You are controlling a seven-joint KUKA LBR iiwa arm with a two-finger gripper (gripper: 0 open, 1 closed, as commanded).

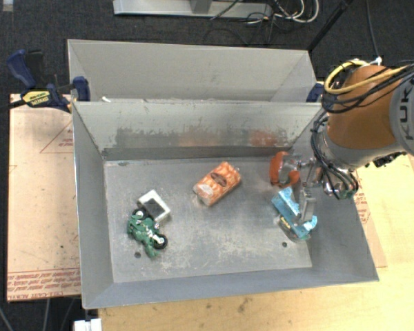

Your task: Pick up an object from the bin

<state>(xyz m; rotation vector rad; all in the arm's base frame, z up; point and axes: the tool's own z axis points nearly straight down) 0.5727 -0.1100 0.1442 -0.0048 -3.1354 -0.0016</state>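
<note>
My gripper (pixel 307 211) is down at the right side of the bin, right on top of a light blue, flat angular thing (pixel 288 205) that lies on the floor there. Its tip touches or overlaps the blue thing's right end. Whether the blue thing is gripped cannot be made out. A small orange-red thing (pixel 279 168) sits just behind and to the left of the gripper, near the back wall.
An orange, patterned packet (pixel 217 182) lies mid-bin. At the left are a small white square piece (pixel 154 205) and a green toy with dark parts (pixel 145 232). The arm comes in over the bin's right rim.
</note>
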